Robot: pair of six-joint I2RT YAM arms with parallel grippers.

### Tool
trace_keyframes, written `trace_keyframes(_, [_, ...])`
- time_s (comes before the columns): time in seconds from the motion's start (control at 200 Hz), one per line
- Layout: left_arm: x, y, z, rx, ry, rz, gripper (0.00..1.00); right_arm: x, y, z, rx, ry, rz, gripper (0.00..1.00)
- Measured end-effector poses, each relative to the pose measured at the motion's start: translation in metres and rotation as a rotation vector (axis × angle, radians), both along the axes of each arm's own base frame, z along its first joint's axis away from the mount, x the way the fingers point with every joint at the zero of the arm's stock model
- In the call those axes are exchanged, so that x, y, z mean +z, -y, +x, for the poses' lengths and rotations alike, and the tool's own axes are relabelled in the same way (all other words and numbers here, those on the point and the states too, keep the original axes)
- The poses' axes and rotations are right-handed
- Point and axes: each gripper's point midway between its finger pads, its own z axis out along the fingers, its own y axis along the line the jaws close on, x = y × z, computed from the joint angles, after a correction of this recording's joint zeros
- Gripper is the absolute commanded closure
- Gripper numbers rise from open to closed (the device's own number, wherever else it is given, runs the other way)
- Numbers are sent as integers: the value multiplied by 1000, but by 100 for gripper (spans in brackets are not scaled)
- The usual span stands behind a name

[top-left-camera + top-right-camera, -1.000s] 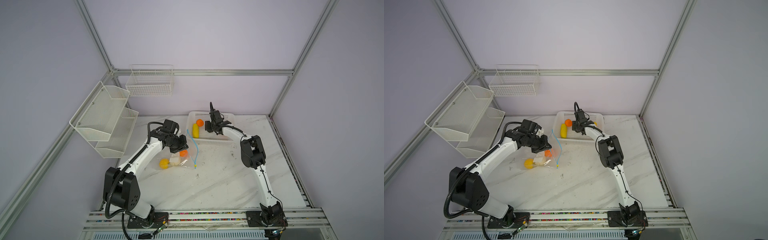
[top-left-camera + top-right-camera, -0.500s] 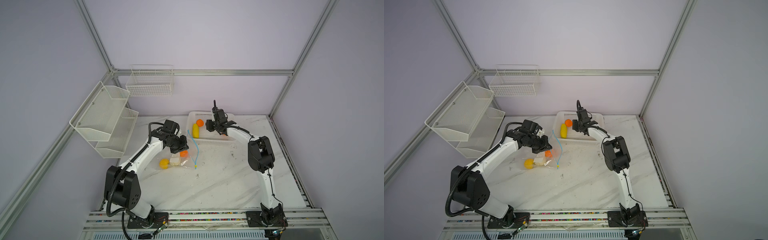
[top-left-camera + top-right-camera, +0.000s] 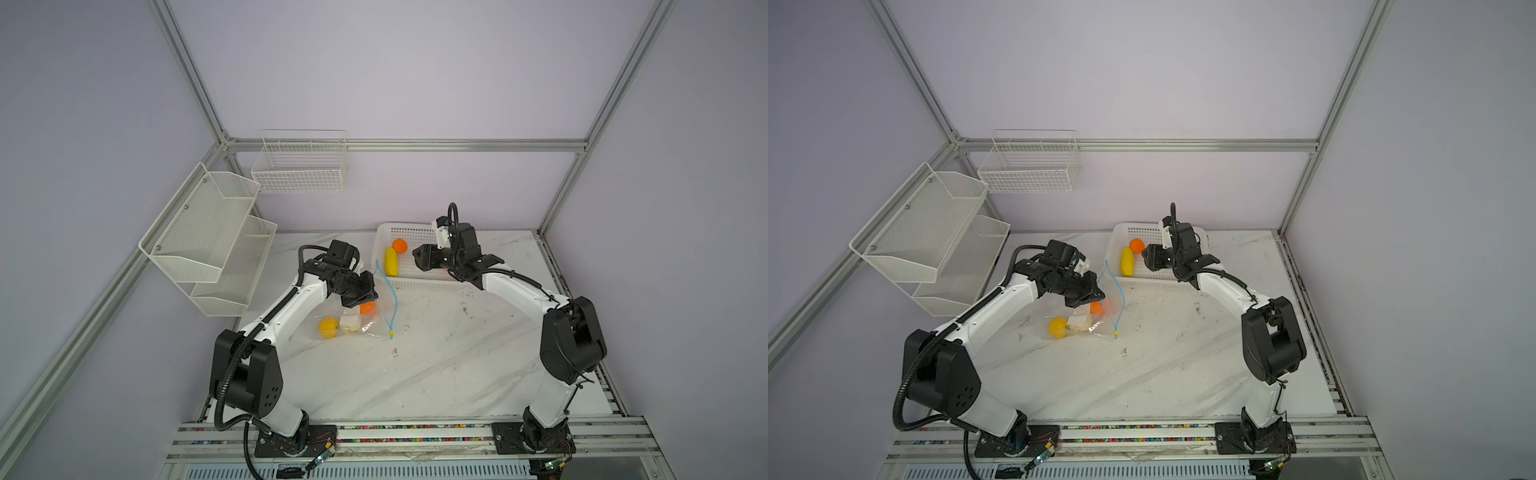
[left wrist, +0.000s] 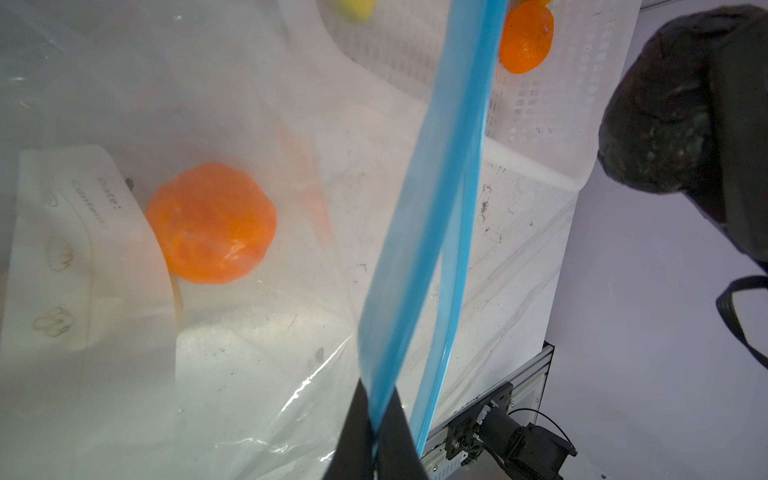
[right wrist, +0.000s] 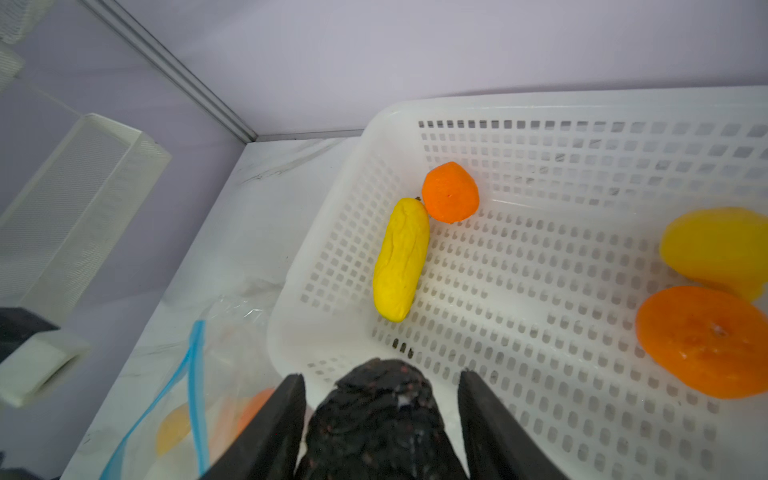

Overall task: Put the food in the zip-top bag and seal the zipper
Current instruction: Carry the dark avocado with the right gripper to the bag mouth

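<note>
Basket (image 3: 415, 283) stood near the middle of the bench (image 3: 436, 365) back edge. Long piece (image 3: 390, 262) and ball (image 3: 400, 245) lay touching at its left end, with two more fruits (image 5: 702, 340) in it well apart from them. Lump (image 5: 378, 411) sat between right gripper (image 3: 419, 258) fingers, over the basket. Bag (image 3: 376, 322) lay front-left of the basket with three fruits (image 3: 350, 323) inside, zipper (image 3: 394, 299) along its right side and slider (image 3: 391, 333) at the front end. Left gripper (image 4: 376, 407) pinched one zipper strip, held off the bench.

The left arm (image 3: 286, 309) and right arm (image 3: 515, 291) share white tubular links and bulky black joint housings (image 3: 571, 340). A black corrugated hose (image 3: 227, 374) loops beside the left shoulder; a thin black cable (image 3: 519, 275) runs along the right forearm.
</note>
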Motion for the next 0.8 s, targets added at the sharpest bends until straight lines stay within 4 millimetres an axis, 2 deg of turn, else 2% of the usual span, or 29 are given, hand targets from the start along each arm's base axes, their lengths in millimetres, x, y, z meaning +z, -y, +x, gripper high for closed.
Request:
trace_keyframes(0.15, [0, 0, 0, 0, 0, 0, 100, 7, -35, -45, 104, -12, 71, 40])
trace_keyframes(0.33, [0, 0, 0, 0, 2, -1, 100, 9, -71, -76, 184, -48, 151, 40])
trace_keyframes(0.425, [0, 0, 1, 0, 3, -2, 100, 12, -83, -80, 203, -46, 177, 40])
trace_keyframes(0.51, [1, 0, 1, 1, 6, -2, 100, 5, -91, -79, 209, -56, 186, 40])
trace_keyframes(0.645, [1, 1, 1, 0, 7, -3, 100, -13, -94, -76, 202, -99, 180, 40])
trace_keyframes(0.8, [4, 0, 1, 0, 15, -5, 100, -20, -94, -77, 196, -114, 188, 40])
